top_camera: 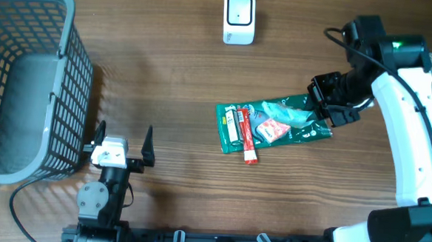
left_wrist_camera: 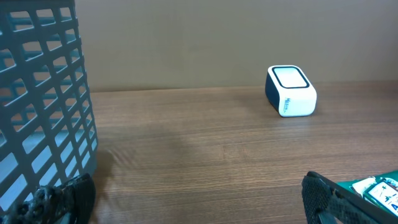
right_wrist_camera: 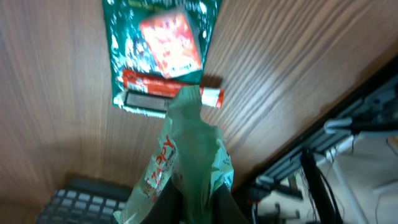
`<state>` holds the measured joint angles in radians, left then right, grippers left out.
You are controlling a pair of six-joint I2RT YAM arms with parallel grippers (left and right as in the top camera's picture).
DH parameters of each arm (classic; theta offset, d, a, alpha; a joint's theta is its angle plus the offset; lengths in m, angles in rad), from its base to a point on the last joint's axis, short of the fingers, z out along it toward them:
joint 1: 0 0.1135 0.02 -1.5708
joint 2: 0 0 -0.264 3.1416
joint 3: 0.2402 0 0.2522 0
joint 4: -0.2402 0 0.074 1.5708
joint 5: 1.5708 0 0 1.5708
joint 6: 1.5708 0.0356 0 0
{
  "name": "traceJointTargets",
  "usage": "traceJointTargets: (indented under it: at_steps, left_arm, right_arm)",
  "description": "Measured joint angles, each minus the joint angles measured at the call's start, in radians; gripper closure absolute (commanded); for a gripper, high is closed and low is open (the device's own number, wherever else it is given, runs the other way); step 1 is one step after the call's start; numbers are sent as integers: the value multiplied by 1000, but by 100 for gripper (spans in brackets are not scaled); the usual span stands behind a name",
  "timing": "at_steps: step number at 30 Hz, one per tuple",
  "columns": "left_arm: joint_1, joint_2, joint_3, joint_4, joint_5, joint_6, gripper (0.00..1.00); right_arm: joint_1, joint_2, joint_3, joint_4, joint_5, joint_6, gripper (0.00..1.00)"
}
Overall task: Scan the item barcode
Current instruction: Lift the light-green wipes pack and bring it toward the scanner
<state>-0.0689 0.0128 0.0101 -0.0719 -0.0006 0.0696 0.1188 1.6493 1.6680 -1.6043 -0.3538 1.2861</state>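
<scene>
The right end effector holds a crumpled light-teal wrapper above the green snack packet, which lies on the wooden surface just right of centre, a red stick across its 9 o'clock end. The white barcode scanner stands at 11 o'clock from it, well apart. At 7 o'clock the left end effector hangs spread, near the grey basket.

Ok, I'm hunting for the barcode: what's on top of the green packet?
A red stick lies across the green packet, poking past its edge. The right gripper holds a light-teal wrapper above the other end, hiding part of it. The underside is hidden.
</scene>
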Motion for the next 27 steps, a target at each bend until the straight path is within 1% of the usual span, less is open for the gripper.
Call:
traceJointTargets:
  at_steps: [3,6,9,10,14,16,20,24,27]
  left_arm:
    - [0,0,0,0,0,0,0]
    - [0,0,0,0,0,0,0]
    - [0,0,0,0,0,0,0]
    - [0,0,0,0,0,0,0]
    - [0,0,0,0,0,0,0]
    - [0,0,0,0,0,0,0]
    - [0,0,0,0,0,0,0]
    - [0,0,0,0,0,0,0]
    - [0,0,0,0,0,0,0]
  right_arm:
    - [0,2,-69,-1,-111,-34,96]
    - [0,31,-159,-3,-193,-100,95]
    - [0,134,-220,0,-238,-173,96]
    - [0,194,-226,1,-257,-205,95]
    - [0,343,-228,1,-319,-303,95]
    - [0,376,-237,0,-331,-325,95]
    - [0,379,-240,0,-343,-350,96]
    - [0,379,-240,-1,-341,-353,95]
    - [0,379,-240,-1,-341,-329,95]
